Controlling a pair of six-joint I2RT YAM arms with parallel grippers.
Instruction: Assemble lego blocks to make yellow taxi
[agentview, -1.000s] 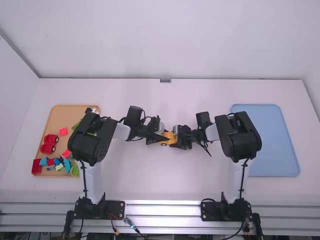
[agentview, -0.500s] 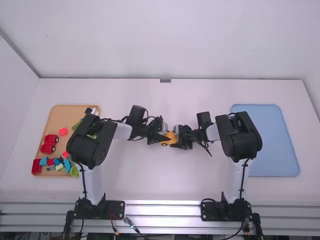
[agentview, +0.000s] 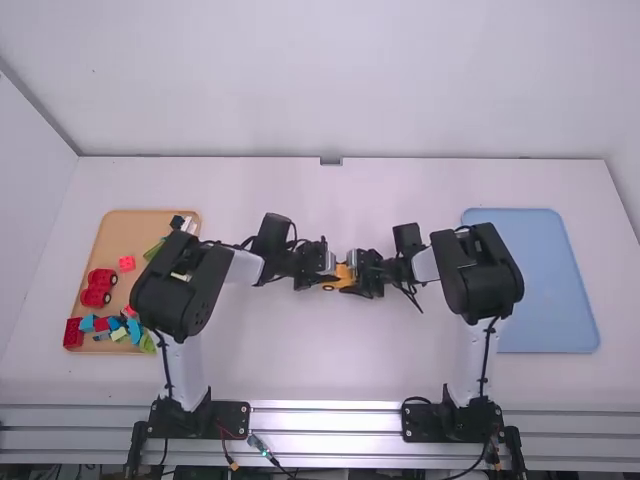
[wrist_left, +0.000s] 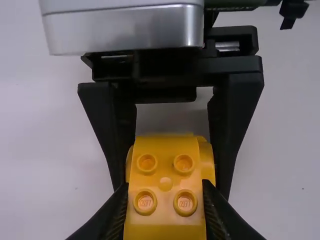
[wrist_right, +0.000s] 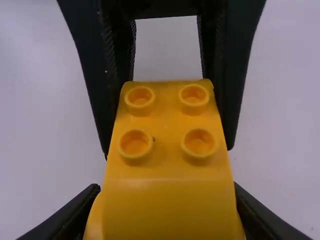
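The left end effector (agentview: 329, 274) is clamped on one end of the yellow piece (agentview: 342, 281), its fingers pressed against opposite sides. The right end effector (agentview: 356, 280) is clamped on the other end in the same way, so the piece lies between the two, held by both. In the left wrist view, its top shows four round studs, with the right end effector's dark fingers gripping it just beyond; the right wrist view also shows four studs, with the left end effector's fingers on either side behind them.

Outward from the end effectors, the left arm (agentview: 184, 285) and the right arm (agentview: 480, 275) bend back toward their bases. Under them is the white desk (agentview: 340, 350).

Well to the left of the left end effector is a tan tray (agentview: 150, 213), partly under the left arm. It holds a red car (agentview: 98, 288), a small red block (agentview: 127, 263) beyond it, and, nearer the base, a darker red block (agentview: 74, 334) beside a blue block (agentview: 87, 323), with a pale yellow block (agentview: 119, 335) and a green block (agentview: 149, 343) close by. Well to the right of the right end effector, past its arm, is a blue tray (agentview: 545, 285).
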